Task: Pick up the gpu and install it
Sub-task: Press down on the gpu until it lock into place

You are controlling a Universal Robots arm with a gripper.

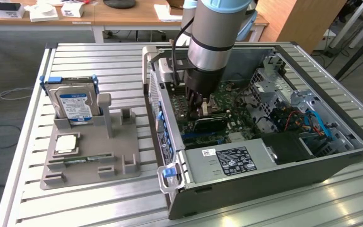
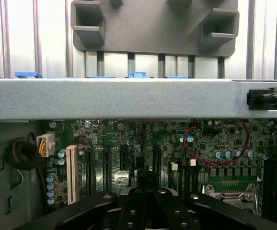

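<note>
Black cooler face and a strip of green board: that is the gpu [image 1: 210, 124], sitting low inside the computer case [image 1: 332, 163], directly beneath my gripper [image 1: 200, 108]. My fingers are clenched tight together, tips pointing down at the card's upper edge. They don't pinch the card; whether they press on it, I cannot tell; it's too dark down there.

From the wrist, my gripper [image 2: 148, 181] comes to a closed black point over the row of dark expansion slots. A white slot [image 2: 71, 172] stands off to one side of my fingertips, and a metal CPU socket [image 2: 232, 191] to the other. A thin red wire [image 2: 196, 148] loops across the motherboard [image 2: 210, 139] just past my tips. Beyond that runs the grey metal rim of the case [image 2: 129, 98].

All around me is the motherboard [image 1: 238, 101], green and crowded. Near my fingers, towards the camera, lies the grey power supply [image 1: 229, 158] with its white label.

Well away from me, on the exterior view's left, outside the case, a grey holder [image 1: 93, 142] rests on the slatted metal table [image 1: 93, 61]. A hard drive [image 1: 74, 104] with a blue-white label stands upright in it. A square processor [image 1: 66, 144] and a narrow green memory stick [image 1: 81, 161] lie flat in its tray. Two upright posts on that holder stand with nothing between them.
</note>
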